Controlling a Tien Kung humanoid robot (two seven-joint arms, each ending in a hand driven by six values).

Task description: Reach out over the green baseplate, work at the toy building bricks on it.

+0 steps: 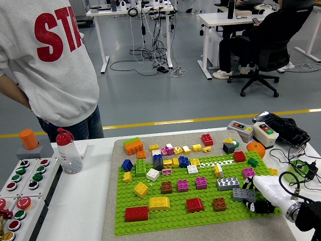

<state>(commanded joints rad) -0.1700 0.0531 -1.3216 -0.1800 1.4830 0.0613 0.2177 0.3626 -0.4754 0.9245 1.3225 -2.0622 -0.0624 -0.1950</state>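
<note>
bricks lay scattered across the green baseplate (175,213). the right hand (261,197) sat at its right edge, fingers curled around a grey brick (244,195); next came lifting it free, i judged.
</note>
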